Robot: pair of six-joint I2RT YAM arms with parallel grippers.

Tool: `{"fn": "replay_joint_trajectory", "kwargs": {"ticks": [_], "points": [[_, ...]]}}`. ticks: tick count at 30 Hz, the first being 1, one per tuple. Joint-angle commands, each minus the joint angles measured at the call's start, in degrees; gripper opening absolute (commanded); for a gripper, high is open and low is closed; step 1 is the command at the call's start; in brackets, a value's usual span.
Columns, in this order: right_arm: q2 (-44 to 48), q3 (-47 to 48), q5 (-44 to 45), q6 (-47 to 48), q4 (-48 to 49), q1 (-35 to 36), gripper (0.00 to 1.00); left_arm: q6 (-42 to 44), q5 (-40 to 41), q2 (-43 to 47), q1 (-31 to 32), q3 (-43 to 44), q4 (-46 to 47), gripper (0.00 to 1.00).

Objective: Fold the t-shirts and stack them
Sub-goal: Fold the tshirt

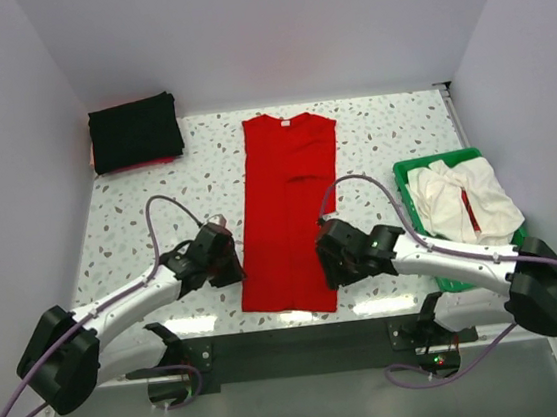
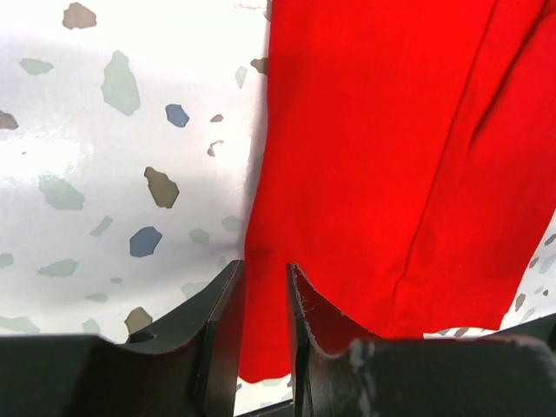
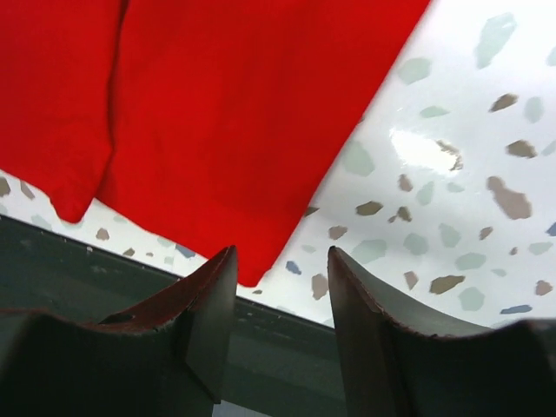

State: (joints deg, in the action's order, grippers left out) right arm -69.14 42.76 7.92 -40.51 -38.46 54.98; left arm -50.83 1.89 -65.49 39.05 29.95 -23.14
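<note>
Down the middle of the speckled white table [image 1: 129, 220] lies the bright red cloth t-shirt [image 1: 288, 207], folded into a long strip from far edge to near edge. At its near left edge the left gripper [image 2: 265, 268] hovers, fingers narrowly parted, holding nothing. At its near right corner the right gripper [image 3: 282, 252] stands wider apart, also bare. A folded black t-shirt [image 1: 135, 131] sits in the far left corner. By the right edge, a green plastic tray [image 1: 434, 161] holds a crumpled whitish t-shirt [image 1: 459, 203].
</note>
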Motion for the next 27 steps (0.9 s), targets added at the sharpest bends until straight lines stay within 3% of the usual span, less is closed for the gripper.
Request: {"fn": "replay_joint_trajectory", "kwargs": {"ticks": [1,9,27], "points": [[-2.39,2.58,1.39,-2.81,-1.36,4.42,0.49,1.96,0.84,1.33,0.15,1.86,-4.37,0.30],[-8.19,4.61,4.38,-5.10,-0.83,11.81,0.43,-2.25,-0.40,2.83,0.94,-1.04,-6.04,0.32],[-12.86,2.41,3.15,-5.37,3.13,12.87,0.34,-2.52,-1.63,-0.42,4.98,-1.30,-4.38,0.34]]}}
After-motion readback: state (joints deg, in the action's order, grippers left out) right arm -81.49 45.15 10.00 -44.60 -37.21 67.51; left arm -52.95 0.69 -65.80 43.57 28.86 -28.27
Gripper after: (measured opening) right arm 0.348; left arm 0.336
